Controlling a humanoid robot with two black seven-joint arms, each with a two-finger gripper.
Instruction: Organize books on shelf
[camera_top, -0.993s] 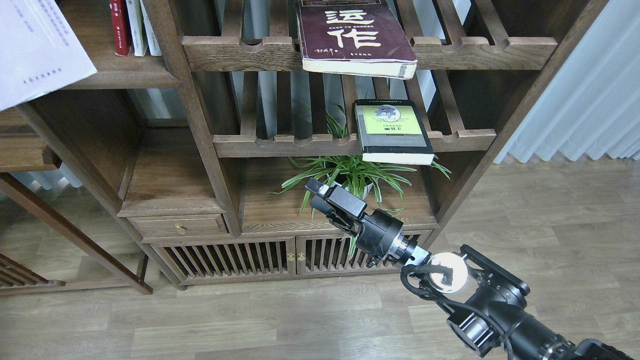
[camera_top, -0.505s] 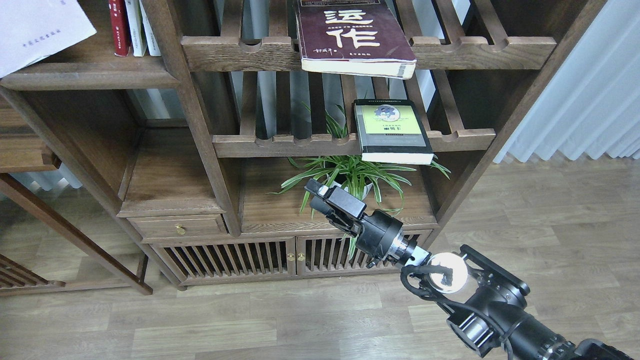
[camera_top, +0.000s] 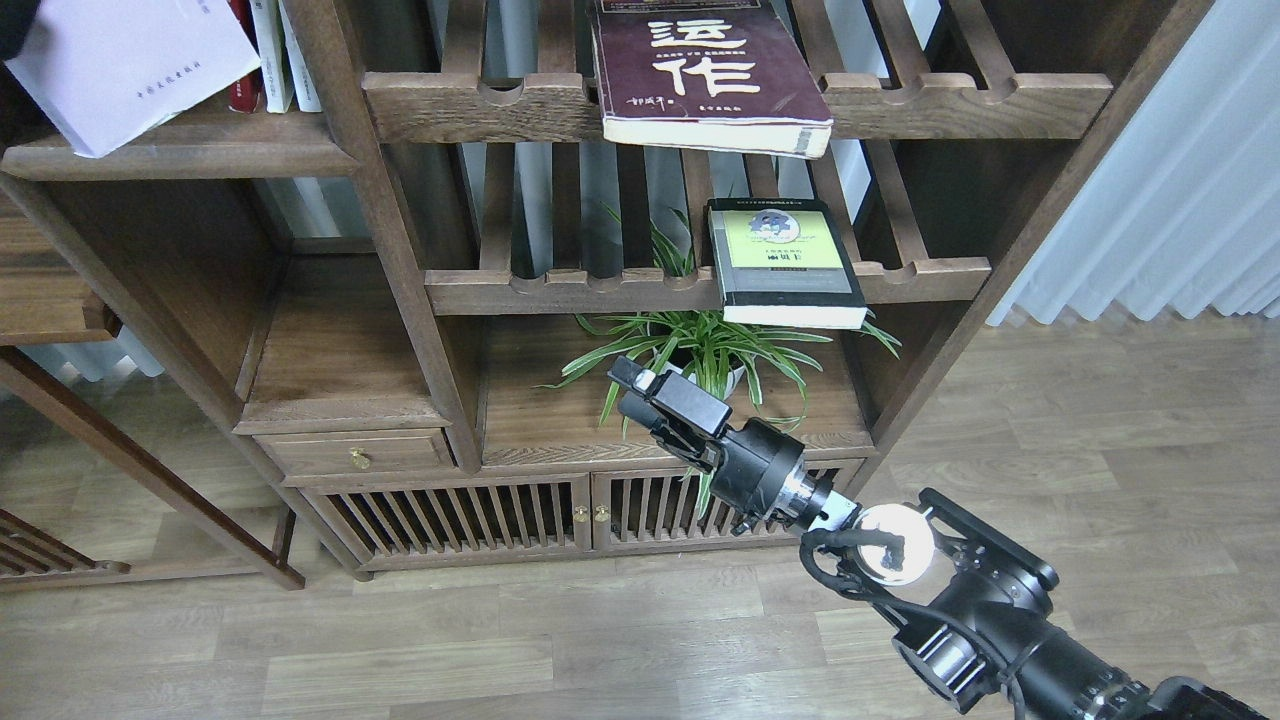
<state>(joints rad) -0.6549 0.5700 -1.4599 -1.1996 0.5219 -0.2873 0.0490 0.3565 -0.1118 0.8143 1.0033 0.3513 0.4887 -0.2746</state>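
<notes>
Pale paperback (camera_top: 120, 75) at 10 o'clock, tilted over the plank shelf (camera_top: 180, 160) beside upright books (camera_top: 272, 50), presumably mid-insertion; left jaws out of view. My right gripper (camera_top: 640, 385) idles near the plant (camera_top: 700, 345); jaw state unreadable. Maroon book (camera_top: 705, 75) and green-panel book (camera_top: 785, 265) overhang slatted racks (camera_top: 600, 290).

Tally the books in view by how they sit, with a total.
Lying flat on slatted racks: 2, the maroon book and the yellow-green book
Tilted over the plank shelf: 1, the pale paperback
Standing upright: 3
Total: 6
</notes>
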